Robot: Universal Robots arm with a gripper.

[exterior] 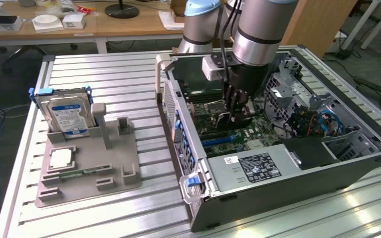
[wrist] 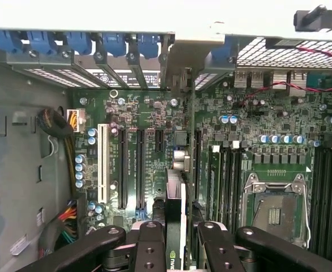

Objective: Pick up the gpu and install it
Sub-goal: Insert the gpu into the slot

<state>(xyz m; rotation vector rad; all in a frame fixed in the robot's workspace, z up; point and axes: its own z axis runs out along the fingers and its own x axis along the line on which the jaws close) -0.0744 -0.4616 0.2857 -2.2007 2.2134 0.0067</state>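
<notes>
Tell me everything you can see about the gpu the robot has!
The gpu is a thin, dark card seen edge-on, standing upright between the gripper's black fingers, which are closed on it. It hangs inside the open computer case, just above the green motherboard's long slots. Its far end reaches toward the rear brackets.

slatted metal table (exterior: 111,74) carries grey holder tray (exterior: 88,171), open computer case (exterior: 296,193).

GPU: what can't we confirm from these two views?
- Wrist view: the gpu is seen edge-on, so its faces and connector edge are hidden. Whether it sits in a motherboard slot can't be told.
- Wrist view: where the gripper pads meet the card is hidden by the finger links and cut off by the frame edge.
- Exterior view: the gripper covers most of the card, and the slots beneath are too small to make out.
</notes>
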